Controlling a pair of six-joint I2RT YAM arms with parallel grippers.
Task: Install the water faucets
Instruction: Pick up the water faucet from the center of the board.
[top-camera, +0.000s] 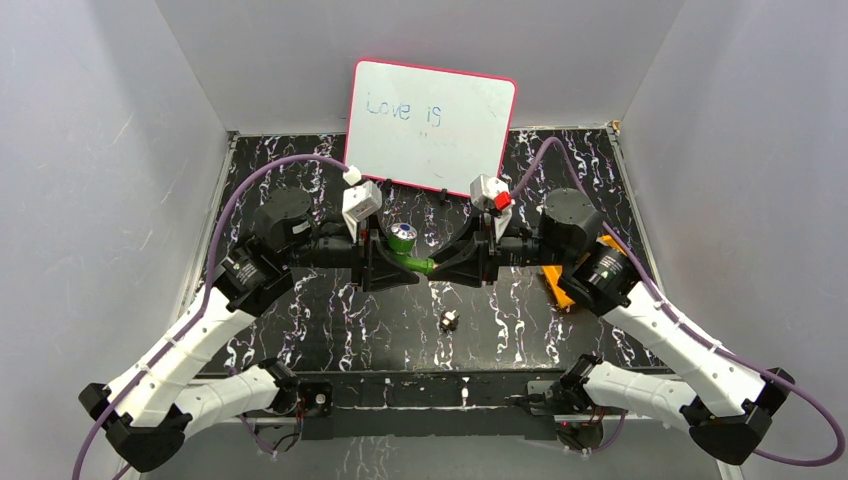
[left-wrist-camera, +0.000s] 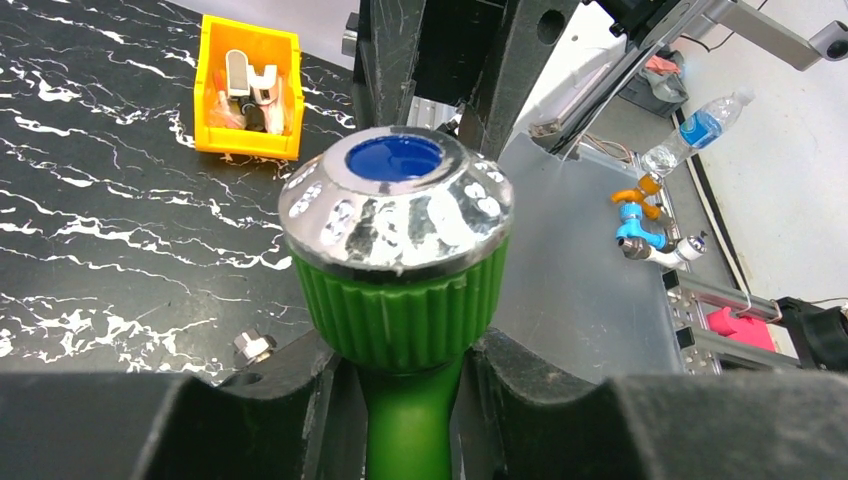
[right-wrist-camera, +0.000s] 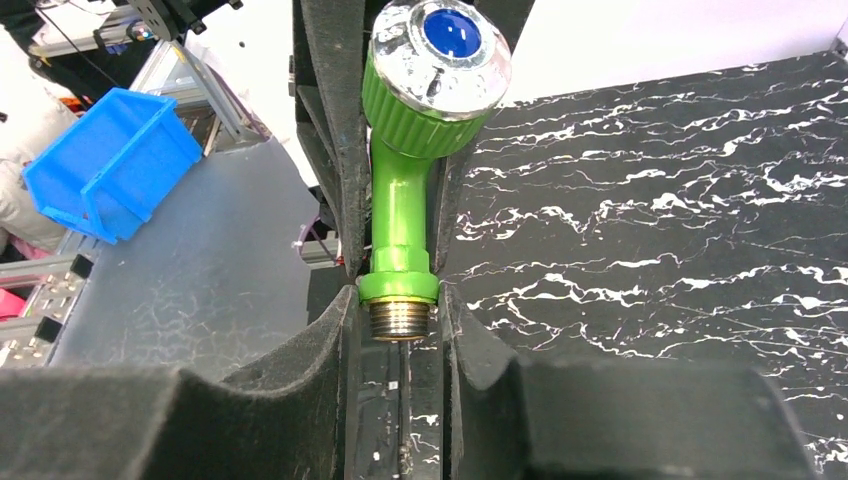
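One water faucet hangs above the middle of the black marbled table, held between both grippers. It is green plastic, with a round blue-and-silver knob. My left gripper is shut on the green neck just under the knob. My right gripper is shut on the green collar, and the silver threaded end sticks out between its fingers. In the top view the left gripper and right gripper face each other, almost touching.
An orange-yellow bin with metal pieces sits on the table at the right, partly under the right arm. A small metal nut lies in front of the grippers. A whiteboard leans on the back wall.
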